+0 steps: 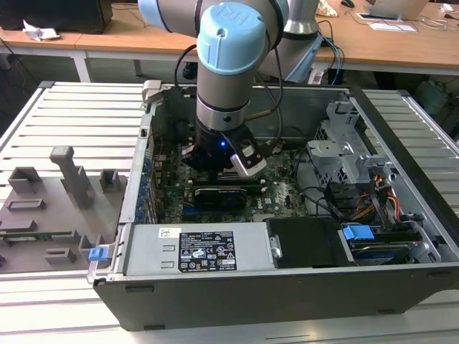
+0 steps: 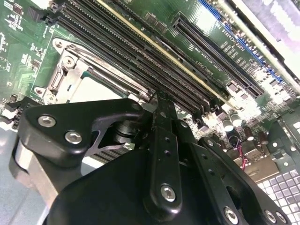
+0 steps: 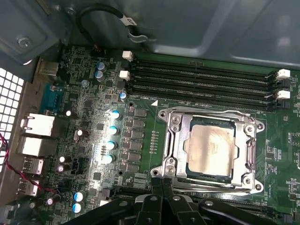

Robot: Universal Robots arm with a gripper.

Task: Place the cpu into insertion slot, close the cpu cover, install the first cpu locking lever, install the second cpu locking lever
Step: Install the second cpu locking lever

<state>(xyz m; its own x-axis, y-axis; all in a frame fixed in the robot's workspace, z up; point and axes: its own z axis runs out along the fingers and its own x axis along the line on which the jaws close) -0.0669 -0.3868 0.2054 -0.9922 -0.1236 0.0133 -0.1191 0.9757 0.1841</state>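
The cpu (image 3: 209, 146) lies flat in the insertion slot (image 3: 178, 161) on the green motherboard (image 3: 93, 136), metal top facing up; being square, it has no distinct long axis, and its edges run parallel to the socket's sides. In the first wrist view the cpu cover (image 3: 212, 118) is folded down around the chip as a silvery frame, the chip's top showing through the square cut-out. The four long black memory slots (image 3: 201, 82) run parallel to one side of the socket, just beside it, with white latches at their ends. In the second wrist view the same socket (image 2: 70, 79) appears at a steep angle, largely hidden behind the black tool body, so only one corner of the frame and a pale patch of the chip can be made out. The tool (image 3: 162, 183) is just beside the socket's edge, its fingertips pressed together with nothing seen between them; in the first wrist view its body is cut off by the picture's edge. The locking levers cannot be told apart from the frame's rim. In the exterior view the arm (image 1: 233, 64) reaches down into the open computer case (image 1: 237, 287), which rests on a slatted desk (image 1: 72, 115), and the wrist hides the socket area from that camera.
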